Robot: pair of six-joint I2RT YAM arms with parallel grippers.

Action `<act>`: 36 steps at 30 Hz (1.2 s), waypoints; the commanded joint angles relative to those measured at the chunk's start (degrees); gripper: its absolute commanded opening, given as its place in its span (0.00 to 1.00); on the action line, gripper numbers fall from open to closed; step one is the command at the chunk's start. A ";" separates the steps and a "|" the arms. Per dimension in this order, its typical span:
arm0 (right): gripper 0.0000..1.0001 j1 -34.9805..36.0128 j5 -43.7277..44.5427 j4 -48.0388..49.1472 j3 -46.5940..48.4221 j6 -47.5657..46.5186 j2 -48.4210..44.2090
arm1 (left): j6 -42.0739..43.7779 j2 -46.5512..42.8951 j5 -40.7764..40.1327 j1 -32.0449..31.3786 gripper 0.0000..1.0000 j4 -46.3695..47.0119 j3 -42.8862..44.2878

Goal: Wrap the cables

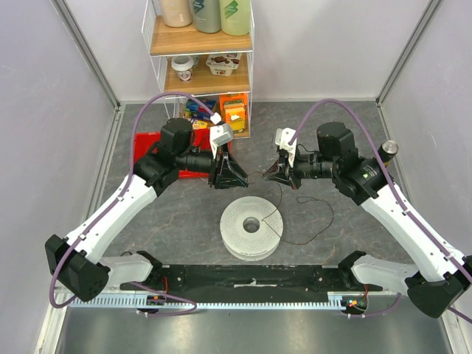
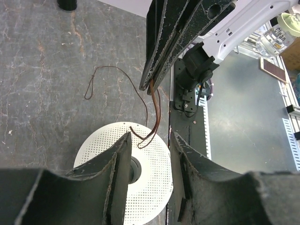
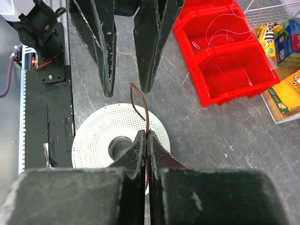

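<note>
right gripper [image 3: 146,134] pinching cable [image 3: 146,111] | left gripper [image 2: 150,138] fingers apart | red bins [image 3: 208,93] hold thin wires [image 3: 220,29]

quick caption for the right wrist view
right gripper shut on the thin brown cable, looped toward the open left gripper, over the white spool

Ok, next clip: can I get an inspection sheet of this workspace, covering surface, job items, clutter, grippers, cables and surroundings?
Surface: grey marbled tabletop, nothing spilled that I can see.
Job's things: thin dark brown wire, one end pinched, the rest trailing over the round white perforated spool and onto the tabletop.
Clutter: red plastic bins holding fine strands; colourful snack boxes beside them.
Grippers: right gripper shut on the wire; left gripper open, facing it, the wire's loop reaching into its gap, not clamped.
Cables: purple hoses arching over both arms.
Surroundings: pale panel walls; shelf unit with bottles and cups at the back.
</note>
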 commanded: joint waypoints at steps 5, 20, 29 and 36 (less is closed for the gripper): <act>0.00 0.26 -1.98 2.32 0.81 1.58 -0.40 | -0.55 0.51 0.92 -0.71 0.42 5.77 0.00; 0.00 0.17 1.71 1.88 -1.12 0.18 -1.01 | -0.64 -1.94 2.06 -1.15 0.02 5.15 0.08; 0.00 0.17 -1.71 2.23 -3.24 0.35 -0.22 | -19.52 -5.29 -5.58 0.78 0.02 20.70 -3.43; 0.00 0.34 -4.53 3.28 -2.36 2.90 -0.83 | -22.34 -4.50 -8.75 0.78 0.02 25.01 -4.13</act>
